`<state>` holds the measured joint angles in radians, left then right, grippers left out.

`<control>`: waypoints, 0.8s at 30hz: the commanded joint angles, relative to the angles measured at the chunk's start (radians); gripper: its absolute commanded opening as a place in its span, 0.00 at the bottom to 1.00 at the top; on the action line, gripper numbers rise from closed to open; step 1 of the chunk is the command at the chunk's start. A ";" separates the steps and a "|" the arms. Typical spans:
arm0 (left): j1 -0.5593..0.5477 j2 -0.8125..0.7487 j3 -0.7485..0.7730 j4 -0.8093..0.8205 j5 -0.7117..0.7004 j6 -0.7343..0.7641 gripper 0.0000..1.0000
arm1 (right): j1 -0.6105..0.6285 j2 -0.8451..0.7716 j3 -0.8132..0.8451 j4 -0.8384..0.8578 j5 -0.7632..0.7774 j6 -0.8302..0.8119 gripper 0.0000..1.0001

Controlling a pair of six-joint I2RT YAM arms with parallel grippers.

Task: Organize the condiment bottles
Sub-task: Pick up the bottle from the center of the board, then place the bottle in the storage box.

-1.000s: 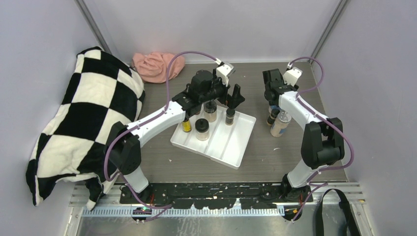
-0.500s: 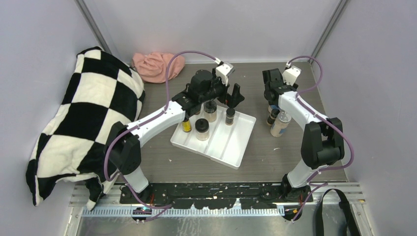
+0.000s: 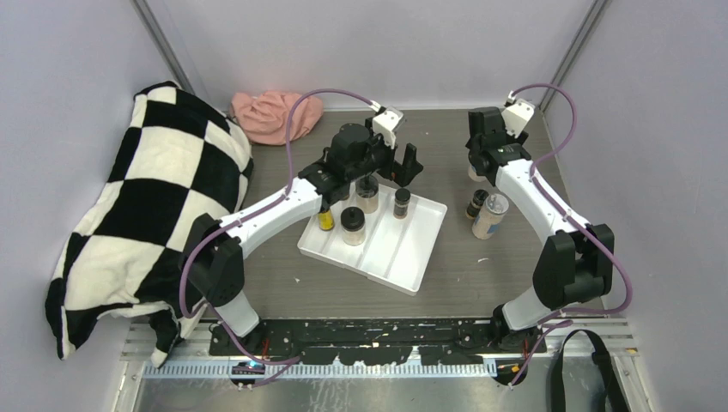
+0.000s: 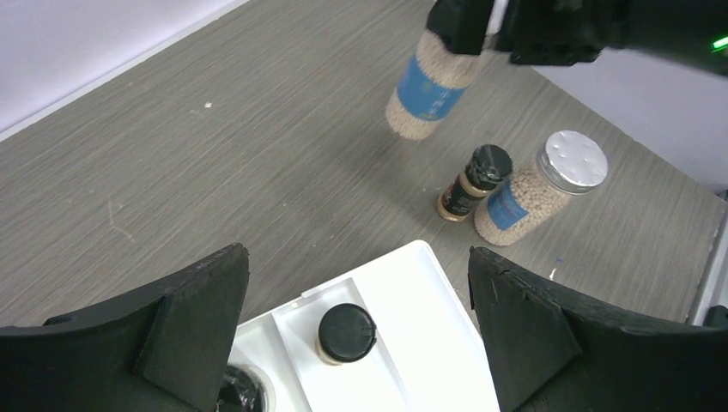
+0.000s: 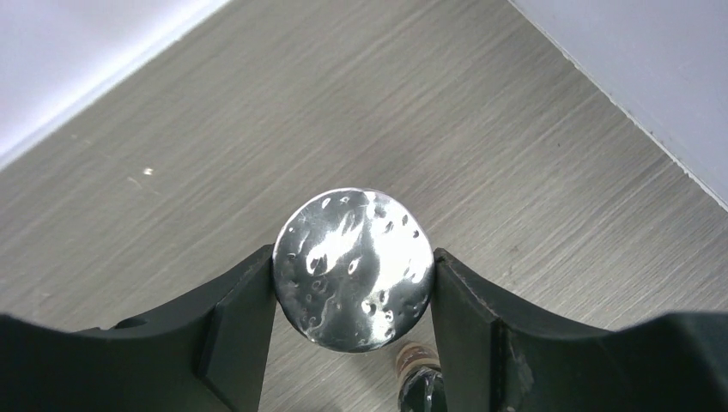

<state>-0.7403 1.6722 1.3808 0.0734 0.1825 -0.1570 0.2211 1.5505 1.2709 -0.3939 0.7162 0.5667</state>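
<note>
Shaker (image 4: 427,81) of clear glass, filled with pale grains, hangs lid up and base down from the right claw (image 5: 352,292). Its long axis runs roughly upright. The claw's two fingers (image 5: 245,300) press on opposite sides of the silver lid. It hangs over the far right of the tabletop (image 4: 215,129), and its base is clear of the surface. A blue label wraps its middle, with writing too small to read.

A second shaker (image 4: 539,189) of the same kind stands upright on the tabletop, nearer the arms. It has holes in its silver lid and the same blue label. A tiny dark bottle (image 4: 472,182) stands right against it, cap up.

The left claw (image 4: 360,309) is spread wide and holds nothing, hovering over the far end of the white tray (image 3: 403,257). Four bottles stand upright in that end of the tray:
- another tiny dark bottle (image 4: 346,333)
- a black-lidded beige jar (image 3: 353,225)
- a further beige jar (image 3: 367,197), its top hidden under the left arm
- one slim yellow bottle (image 3: 326,220), half covered by the same arm

Counted: two shakers, two tiny dark bottles, two beige jars and one yellow bottle, seven in view. No label on the tray bottles is readable.
</note>
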 commanded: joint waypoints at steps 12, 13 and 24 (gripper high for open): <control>0.004 -0.317 -0.180 0.168 -0.455 0.002 0.99 | 0.149 -0.218 0.101 -0.092 -0.066 -0.075 0.01; 0.004 -0.333 -0.187 0.165 -0.473 0.003 0.99 | 0.168 -0.226 0.095 -0.103 -0.066 -0.077 0.01; -0.005 -0.461 -0.246 0.147 -0.577 -0.004 0.98 | 0.345 -0.304 0.009 -0.169 -0.049 -0.063 0.01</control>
<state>-0.7403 1.2560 1.1419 0.1829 -0.3302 -0.1570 0.5297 1.3010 1.2907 -0.5755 0.6395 0.4999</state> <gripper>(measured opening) 0.984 0.652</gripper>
